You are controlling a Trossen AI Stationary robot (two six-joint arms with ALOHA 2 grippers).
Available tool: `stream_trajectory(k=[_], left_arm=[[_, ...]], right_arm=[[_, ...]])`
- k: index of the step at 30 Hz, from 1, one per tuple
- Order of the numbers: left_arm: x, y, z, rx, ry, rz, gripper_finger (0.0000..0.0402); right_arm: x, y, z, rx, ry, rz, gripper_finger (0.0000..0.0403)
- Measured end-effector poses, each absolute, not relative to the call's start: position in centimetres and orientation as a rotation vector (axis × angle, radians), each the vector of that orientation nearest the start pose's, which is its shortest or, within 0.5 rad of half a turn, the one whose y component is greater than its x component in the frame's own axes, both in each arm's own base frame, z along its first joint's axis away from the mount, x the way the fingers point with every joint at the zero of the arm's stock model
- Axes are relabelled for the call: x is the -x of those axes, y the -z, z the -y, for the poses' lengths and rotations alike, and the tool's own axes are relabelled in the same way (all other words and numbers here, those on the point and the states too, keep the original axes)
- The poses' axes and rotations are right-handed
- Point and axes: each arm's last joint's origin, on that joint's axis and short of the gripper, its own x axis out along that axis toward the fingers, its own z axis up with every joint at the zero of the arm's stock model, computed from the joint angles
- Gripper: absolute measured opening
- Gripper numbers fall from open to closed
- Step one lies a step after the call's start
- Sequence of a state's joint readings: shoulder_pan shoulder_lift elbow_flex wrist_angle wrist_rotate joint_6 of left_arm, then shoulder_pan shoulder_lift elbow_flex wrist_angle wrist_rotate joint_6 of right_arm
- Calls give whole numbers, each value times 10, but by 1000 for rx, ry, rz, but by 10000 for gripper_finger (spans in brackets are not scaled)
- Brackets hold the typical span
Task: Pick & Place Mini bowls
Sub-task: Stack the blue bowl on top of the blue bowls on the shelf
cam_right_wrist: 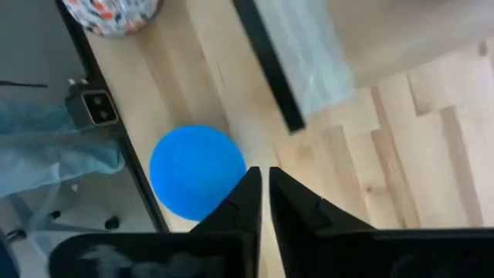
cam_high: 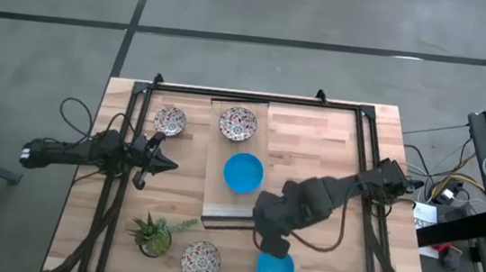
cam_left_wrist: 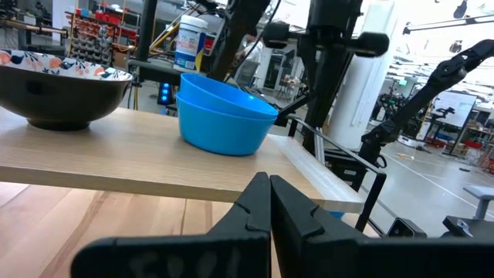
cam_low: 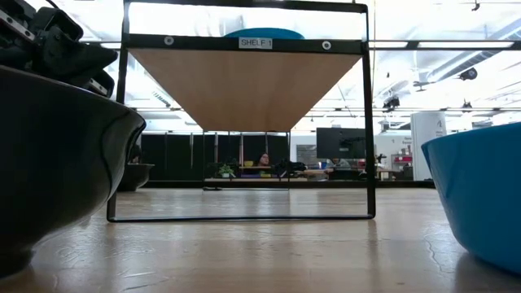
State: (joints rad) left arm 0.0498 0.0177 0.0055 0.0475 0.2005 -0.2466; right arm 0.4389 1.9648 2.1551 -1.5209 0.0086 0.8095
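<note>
Bowls split: blue bowl and one floral one up on shelf. Right gripper, fingers pressed together w/ nothing held, hovers just beside table-level blue bowl; floral bowl nearby also left. Left gripper closed, idle.

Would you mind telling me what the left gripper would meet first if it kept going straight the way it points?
Probably the shelf board: the left gripper points at its edge, below the blue bowl standing on it, though depth is unclear.
</note>
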Motion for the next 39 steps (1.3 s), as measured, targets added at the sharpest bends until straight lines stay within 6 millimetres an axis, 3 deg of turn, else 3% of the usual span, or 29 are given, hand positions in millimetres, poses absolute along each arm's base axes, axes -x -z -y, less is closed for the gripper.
stream_trajectory(k=[11,20,24,32,39], left_arm=[[-98,-169,1,242,154,16,0],[-98,-169,1,242,154,17,0],[-98,-169,1,242,154,16,0],[-98,-169,1,242,154,16,0],[-98,-169,1,242,154,16,0]], right_arm=[[-318,-310,-213,-360,185,-1428,131],[-295,-259,-246,-410,242,-1424,150],[-296,-241,-247,-482,259,-1396,143],[-280,-227,-234,-580,326,-1377,139],[-269,-212,-215,-821,390,-1296,139]])
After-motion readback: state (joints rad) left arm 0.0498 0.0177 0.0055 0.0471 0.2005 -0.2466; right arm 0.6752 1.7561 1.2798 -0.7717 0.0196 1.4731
